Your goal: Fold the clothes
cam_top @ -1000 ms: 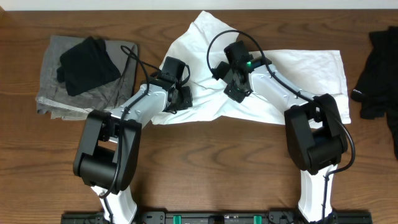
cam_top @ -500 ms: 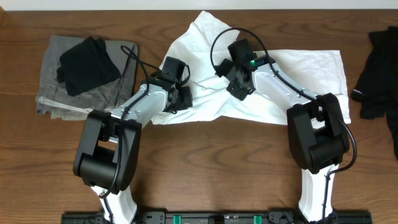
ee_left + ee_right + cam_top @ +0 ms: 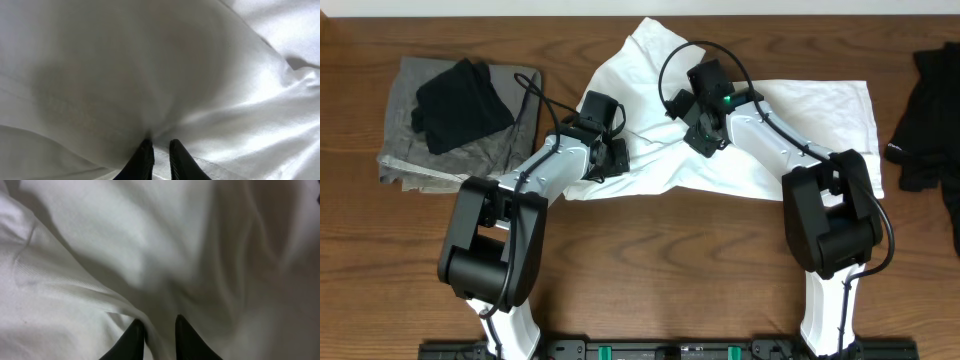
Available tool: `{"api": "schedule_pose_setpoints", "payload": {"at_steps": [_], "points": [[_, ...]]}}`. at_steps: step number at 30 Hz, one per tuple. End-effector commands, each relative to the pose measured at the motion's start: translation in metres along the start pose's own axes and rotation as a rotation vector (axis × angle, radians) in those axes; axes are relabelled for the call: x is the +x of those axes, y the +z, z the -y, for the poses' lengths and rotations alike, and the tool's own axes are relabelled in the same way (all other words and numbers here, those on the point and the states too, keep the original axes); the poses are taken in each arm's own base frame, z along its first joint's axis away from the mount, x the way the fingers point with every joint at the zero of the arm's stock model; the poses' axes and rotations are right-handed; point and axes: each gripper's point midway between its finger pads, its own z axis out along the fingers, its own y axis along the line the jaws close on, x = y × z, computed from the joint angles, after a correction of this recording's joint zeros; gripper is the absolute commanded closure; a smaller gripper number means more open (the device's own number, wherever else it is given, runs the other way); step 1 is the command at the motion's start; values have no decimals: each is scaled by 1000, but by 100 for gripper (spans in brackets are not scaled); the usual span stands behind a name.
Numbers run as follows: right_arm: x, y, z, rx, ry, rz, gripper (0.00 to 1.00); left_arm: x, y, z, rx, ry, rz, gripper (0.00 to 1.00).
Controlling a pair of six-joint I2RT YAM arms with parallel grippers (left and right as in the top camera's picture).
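The clothes (image 3: pixel 800 120), a white T-shirt, lie crumpled across the middle and right of the table, with one part bunched toward the back. My left gripper (image 3: pixel 605 168) is at the shirt's left front edge. In the left wrist view it (image 3: pixel 160 146) is shut on a hemmed fold of the white cloth (image 3: pixel 210 100). My right gripper (image 3: pixel 698 146) is over the shirt's middle. In the right wrist view its jaws (image 3: pixel 159 324) stand a little apart, and a ridge of the cloth (image 3: pixel 100 295) runs between them against the left finger (image 3: pixel 131 342).
A folded grey garment (image 3: pixel 480 155) with a black one (image 3: pixel 460 105) on top lies at the left. Another black garment (image 3: pixel 930 110) lies at the right edge. Bare wood table (image 3: pixel 650 260) shows in front of the shirt.
My right gripper has shifted slightly toward the back and its jaws have parted a little. The left arm has stayed still, holding its fold.
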Motion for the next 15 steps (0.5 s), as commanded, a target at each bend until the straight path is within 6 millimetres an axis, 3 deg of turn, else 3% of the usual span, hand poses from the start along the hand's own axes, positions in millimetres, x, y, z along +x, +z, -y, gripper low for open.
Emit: {"api": "schedule_pose_setpoints", "payload": {"at_steps": [1, 15], "points": [[-1, -3, 20, 33, 39, 16, 78, 11, 9, -13, -44, 1, -32, 85], [-6, -3, 22, 16, 49, 51, 72, 11, 9, -13, -44, 1, -32, 85]]}}
